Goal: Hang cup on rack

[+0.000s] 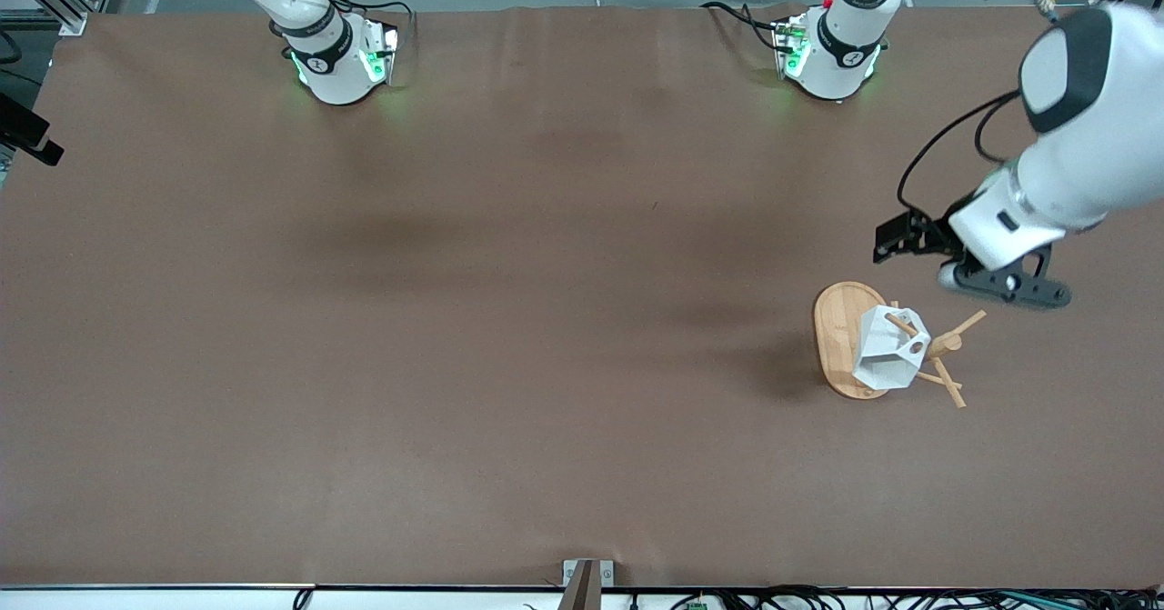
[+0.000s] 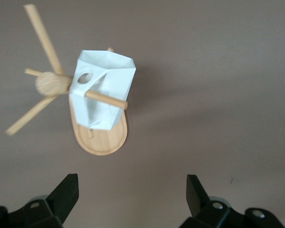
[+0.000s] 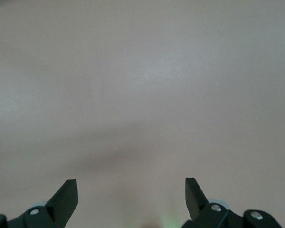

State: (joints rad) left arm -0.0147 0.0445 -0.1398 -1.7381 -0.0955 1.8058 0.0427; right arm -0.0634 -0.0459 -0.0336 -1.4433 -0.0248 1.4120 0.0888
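Bamboo rack (image 1: pixel 841 342), oval base, standing toward the left arm's end of the brown table (image 1: pixel 455 319), closer to the front-camera edge than to the base edge. White faceted cup (image 1: pixel 889 348) hangs on one peg, threaded through its handle hole. Left gripper (image 2: pixel 132 190): raised above the table beside the rack, fingers spread, empty. Right gripper (image 3: pixel 131 190): waiting over bare table, fingers spread, empty.

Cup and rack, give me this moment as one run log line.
cup: hung on peg of rack | left gripper: open, empty, above table by rack | right gripper: open, empty, waiting
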